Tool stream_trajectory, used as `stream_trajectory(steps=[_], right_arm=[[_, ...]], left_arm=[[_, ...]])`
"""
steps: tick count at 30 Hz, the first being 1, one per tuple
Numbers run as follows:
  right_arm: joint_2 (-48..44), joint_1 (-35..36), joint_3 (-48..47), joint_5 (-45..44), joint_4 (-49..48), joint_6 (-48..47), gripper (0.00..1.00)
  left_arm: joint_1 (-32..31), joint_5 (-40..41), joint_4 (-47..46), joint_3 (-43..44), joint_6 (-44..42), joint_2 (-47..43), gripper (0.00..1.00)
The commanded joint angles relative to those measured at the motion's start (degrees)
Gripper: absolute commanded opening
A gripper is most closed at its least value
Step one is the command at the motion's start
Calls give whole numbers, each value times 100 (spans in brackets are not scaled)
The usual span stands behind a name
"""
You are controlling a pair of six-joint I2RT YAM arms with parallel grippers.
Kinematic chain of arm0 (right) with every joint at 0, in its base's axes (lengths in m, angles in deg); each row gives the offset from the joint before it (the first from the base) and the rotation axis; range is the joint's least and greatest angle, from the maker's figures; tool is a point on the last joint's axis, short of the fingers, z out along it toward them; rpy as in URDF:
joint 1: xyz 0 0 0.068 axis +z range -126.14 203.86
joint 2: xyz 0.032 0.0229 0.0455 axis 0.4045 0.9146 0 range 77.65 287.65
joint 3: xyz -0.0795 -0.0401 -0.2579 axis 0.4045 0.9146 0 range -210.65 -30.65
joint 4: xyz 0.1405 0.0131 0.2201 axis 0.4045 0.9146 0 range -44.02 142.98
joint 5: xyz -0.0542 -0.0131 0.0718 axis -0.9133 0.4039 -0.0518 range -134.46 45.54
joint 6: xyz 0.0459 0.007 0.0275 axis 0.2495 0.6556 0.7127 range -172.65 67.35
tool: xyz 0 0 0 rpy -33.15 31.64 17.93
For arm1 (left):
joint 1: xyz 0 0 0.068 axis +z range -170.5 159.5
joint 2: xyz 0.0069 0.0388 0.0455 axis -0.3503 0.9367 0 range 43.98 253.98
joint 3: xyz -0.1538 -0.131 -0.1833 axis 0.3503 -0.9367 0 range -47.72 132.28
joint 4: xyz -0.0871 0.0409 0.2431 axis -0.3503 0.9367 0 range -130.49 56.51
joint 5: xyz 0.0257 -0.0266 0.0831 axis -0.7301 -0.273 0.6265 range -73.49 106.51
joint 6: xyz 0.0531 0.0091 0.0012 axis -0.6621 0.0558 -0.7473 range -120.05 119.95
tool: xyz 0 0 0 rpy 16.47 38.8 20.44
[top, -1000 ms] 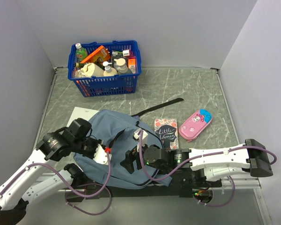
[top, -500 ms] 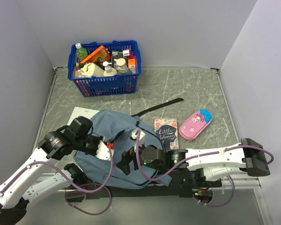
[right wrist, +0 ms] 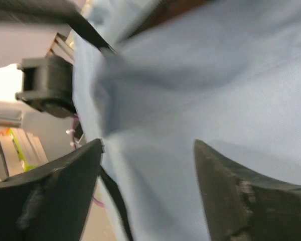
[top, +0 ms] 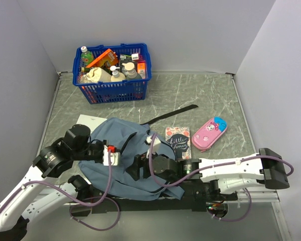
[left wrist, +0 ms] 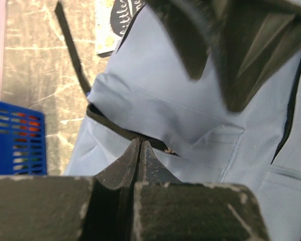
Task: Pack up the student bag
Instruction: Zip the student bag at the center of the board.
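Observation:
The student bag, grey-blue with dark zipper lines, lies crumpled at the near middle of the table. My left gripper is over its left part. In the left wrist view the left gripper has its jaws pressed together above the bag's dark zipper line, not pinching the bag. My right gripper is open over the bag's middle. In the right wrist view the right gripper has its fingers wide apart with bag fabric right in front of them, and it holds nothing.
A dark "Little Women" book lies right of the bag, and a pink pencil case lies further right. A blue basket full of items stands at the back left. A black strap runs out behind the bag. White paper lies under the bag's left edge.
My left gripper has drawn up and back. My right gripper has shifted slightly over the bag.

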Motion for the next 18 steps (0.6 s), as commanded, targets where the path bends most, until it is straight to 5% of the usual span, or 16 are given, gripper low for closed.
stream_trajectory(steps=[1, 7, 18], right_arm=[[518, 107, -1062, -312, 387, -196, 75], [1336, 221, -1845, -172, 859, 48, 68], [1943, 635, -2602, -1419, 2470, 682, 65]], left_arm=[[-18, -443, -550, -28, 230, 18, 1], [-18, -504, -630, -107, 161, 45, 1], [-27, -557, -841, -248, 380, -113, 1]])
